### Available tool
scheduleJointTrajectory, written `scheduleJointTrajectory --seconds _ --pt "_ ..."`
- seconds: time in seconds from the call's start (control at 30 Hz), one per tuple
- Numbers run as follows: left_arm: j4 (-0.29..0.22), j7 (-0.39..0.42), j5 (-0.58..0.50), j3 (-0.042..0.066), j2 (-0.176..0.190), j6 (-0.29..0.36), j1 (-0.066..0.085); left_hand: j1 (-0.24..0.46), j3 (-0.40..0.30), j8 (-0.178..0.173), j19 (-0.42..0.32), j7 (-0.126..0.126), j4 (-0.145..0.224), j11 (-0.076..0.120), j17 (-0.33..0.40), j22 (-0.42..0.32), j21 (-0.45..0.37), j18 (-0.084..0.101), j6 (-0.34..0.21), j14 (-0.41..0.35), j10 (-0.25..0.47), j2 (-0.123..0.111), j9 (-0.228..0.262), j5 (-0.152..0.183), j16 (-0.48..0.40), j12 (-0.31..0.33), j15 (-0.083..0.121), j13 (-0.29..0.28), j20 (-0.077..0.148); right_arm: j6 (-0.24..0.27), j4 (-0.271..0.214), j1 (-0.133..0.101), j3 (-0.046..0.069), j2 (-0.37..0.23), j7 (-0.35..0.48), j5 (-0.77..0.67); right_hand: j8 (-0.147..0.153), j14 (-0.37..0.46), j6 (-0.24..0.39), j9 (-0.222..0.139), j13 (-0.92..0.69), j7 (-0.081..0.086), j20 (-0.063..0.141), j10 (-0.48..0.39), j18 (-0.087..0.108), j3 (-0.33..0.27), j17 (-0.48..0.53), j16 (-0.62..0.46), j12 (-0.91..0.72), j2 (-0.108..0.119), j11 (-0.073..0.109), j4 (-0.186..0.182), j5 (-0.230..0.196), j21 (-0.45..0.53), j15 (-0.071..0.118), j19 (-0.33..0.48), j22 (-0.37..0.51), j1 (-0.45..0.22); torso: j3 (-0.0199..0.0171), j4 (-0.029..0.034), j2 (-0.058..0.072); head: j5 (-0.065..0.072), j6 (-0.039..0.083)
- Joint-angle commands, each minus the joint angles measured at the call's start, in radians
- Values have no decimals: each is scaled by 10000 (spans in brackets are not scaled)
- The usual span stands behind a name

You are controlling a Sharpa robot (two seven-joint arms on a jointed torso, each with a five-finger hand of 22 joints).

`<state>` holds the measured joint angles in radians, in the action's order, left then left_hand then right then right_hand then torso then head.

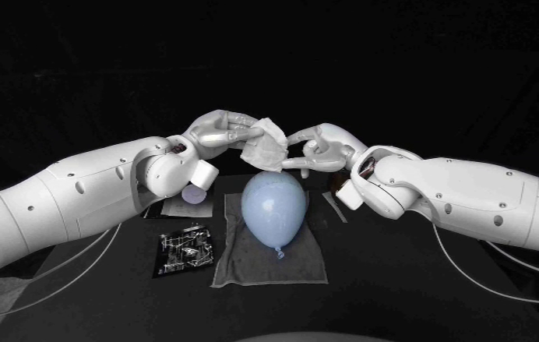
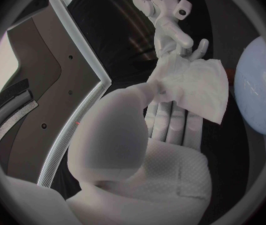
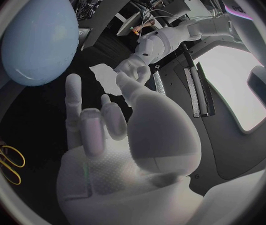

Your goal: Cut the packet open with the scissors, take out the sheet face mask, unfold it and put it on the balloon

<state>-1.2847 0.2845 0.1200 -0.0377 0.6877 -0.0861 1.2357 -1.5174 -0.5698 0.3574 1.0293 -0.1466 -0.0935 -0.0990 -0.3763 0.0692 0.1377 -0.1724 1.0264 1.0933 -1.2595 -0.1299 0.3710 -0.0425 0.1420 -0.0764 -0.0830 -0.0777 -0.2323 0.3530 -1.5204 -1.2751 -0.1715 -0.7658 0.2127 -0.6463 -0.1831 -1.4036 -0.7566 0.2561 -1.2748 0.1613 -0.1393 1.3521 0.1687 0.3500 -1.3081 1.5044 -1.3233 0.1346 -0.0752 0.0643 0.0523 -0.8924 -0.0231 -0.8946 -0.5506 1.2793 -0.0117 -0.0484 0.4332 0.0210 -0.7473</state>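
**Head view:** above the middle of the table (image 1: 382, 280), the left hand (image 1: 223, 133) clamps the mask (image 1: 265, 144), a white folded wad held in the air just over the balloon (image 1: 275, 206). The right hand (image 1: 320, 149) meets it from the other side, fingertips at the mask's edge; whether they grip it cannot be told. The balloon lies on a grey cloth (image 1: 241, 268) at the table's middle, knot toward the near edge. The dark packet (image 1: 183, 252) lies just beside the cloth's left edge.

**Left wrist view:** the left hand's fingers (image 2: 170, 120) run under the mask (image 2: 198, 87) with the thumb pressed on it. The right hand (image 2: 167, 22) has its fingertips at the mask's far edge. The balloon (image 2: 261, 85) is near but apart.

**Right wrist view:** the right hand (image 3: 120, 130), one finger raised and the rest curled, has its thumb at the mask (image 3: 105, 79). Yellow-handled scissors (image 3: 9, 162) stand in a brown holder, well apart from both hands.

**Progress:** with the mask out, cutting and removal look done. Unfolding seems barely begun, and spreading the mask over the balloon remains
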Motion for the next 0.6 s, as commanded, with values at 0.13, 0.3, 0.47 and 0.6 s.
scheduleJointTrajectory --seconds 0.13,0.3,0.47,0.6 --pt "-32 154 -81 15 -41 73 20 52 -21 77 -52 -22 117 -14 -33 -7 -97 -88 36 51 -82 75 29 -63 -58 40 -14 -16 -93 463 162 103 -3 318 374 134 -211 -193 -424 109 -430 110 -42 315 121 -90 -544 123 -387 -159 -172 74 -32 -24 -127 -52 -27 245 -7 6 0 7 -14" --pt "-30 164 -81 15 -56 118 20 174 -110 83 -272 -16 224 -7 -79 -29 -224 -60 25 62 -89 86 89 -62 -75 37 -7 -24 -213 888 222 156 -3 523 440 345 -656 -481 -1426 271 -817 167 -66 642 138 81 -901 261 -758 -486 -214 202 -44 -178 -151 -217 -128 539 -3 -5 4 14 -14" --pt "-23 177 -81 15 -73 153 21 181 -116 83 -282 -16 230 -6 -82 -29 -230 -61 24 62 -90 87 93 -61 -76 37 -7 -24 -219 1443 267 204 -4 636 352 468 -1100 -776 -2394 410 -1184 -136 73 963 170 485 -1267 367 -1079 -1015 37 330 -43 -410 47 -379 -276 870 1 2 0 -4 -23" --pt "-11 170 -81 15 -67 174 21 189 -122 83 -293 -16 237 -6 -85 -29 -237 -61 23 62 -90 87 97 -61 -78 37 -7 -25 -226 1828 290 228 -5 639 309 633 -1200 -877 -2534 440 -1295 -223 161 1065 163 540 -1390 399 -1170 -1137 120 296 -43 -507 131 -424 -346 795 -1 1 -4 -4 -36"
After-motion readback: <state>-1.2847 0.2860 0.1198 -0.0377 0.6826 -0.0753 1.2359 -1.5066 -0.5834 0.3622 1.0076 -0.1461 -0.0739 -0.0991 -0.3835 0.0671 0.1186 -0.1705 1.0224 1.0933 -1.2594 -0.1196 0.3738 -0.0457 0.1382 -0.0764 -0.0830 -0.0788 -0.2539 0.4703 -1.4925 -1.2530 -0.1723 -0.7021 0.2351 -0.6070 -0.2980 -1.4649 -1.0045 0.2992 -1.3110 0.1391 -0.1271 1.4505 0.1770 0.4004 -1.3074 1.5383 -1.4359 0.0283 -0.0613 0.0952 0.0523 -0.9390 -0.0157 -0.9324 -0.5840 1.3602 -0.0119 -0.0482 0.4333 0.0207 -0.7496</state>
